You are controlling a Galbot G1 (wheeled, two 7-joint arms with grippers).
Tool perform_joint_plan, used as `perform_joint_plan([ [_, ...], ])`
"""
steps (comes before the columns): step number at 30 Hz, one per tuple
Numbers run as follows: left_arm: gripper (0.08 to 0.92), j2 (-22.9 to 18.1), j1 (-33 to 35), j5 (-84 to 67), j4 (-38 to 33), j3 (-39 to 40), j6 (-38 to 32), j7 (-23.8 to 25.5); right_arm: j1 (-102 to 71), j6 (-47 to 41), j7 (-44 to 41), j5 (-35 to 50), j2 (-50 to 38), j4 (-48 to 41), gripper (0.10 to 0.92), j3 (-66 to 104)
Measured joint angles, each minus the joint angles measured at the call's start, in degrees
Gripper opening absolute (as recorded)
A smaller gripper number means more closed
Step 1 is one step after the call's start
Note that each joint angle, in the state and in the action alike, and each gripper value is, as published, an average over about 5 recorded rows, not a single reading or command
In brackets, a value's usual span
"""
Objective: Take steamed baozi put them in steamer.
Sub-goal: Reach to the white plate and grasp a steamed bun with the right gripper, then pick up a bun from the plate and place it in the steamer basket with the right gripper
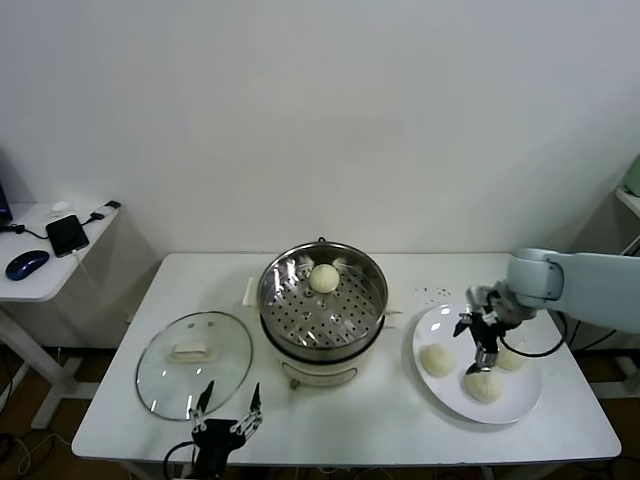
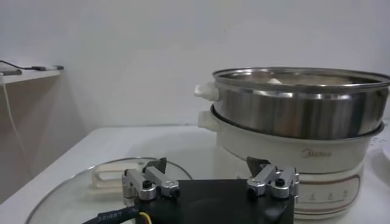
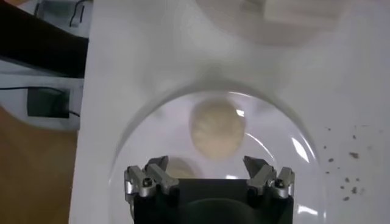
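The steamer [image 1: 322, 300], a shiny steel pot on a white base, stands mid-table with one baozi [image 1: 323, 278] on its perforated tray. Three more cream-white baozi [image 1: 437, 360] [image 1: 483, 385] [image 1: 510, 358] lie on a white plate [image 1: 445, 325] to the right. My right gripper [image 1: 476, 345] hangs open just above the plate among these buns, holding nothing. In the right wrist view one baozi [image 3: 217, 128] lies ahead of the open right gripper [image 3: 207, 163], and a second bun [image 3: 180, 167] shows partly by one finger. My left gripper [image 1: 228, 400] waits open at the table's front edge.
A round glass lid [image 1: 193, 362] with a white handle lies flat left of the steamer, just beyond the left gripper [image 2: 207, 164]. The steamer wall [image 2: 298, 109] rises close ahead of that gripper. A side table [image 1: 50, 260] with a phone and mouse stands at the far left.
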Motion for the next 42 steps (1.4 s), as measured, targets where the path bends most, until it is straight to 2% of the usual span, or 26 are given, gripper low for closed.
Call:
perform_joint_plan([
  [9, 0.823, -0.08, 0.31, -0.08, -0.01, -0.13, -0.17, -0.06, -6.64, -1.28, 1.01, -0.81, 2.61, -4.09, 0.814, 6.05],
  [27, 0.823, -0.44, 0.62, -0.55, -0.48, 0.17, -0.12, 0.01, -8.43, -0.83, -1.69, -3.37, 2.78, -5.74, 0.67, 8.9],
  [35, 0.823, -0.7, 1.0, -0.08, -0.85, 1.28, -0.11, -0.08, -3.77, 1.35, -4.64, -3.36, 2.55, -4.87, 0.662, 7.68],
  [42, 0.823, -0.44, 1.15, -0.03, -1.58, 1.87, 0.03, -0.09, 7.4, 4.07, -9.52, 0.96, 4.07, -4.83, 0.662, 3.36],
])
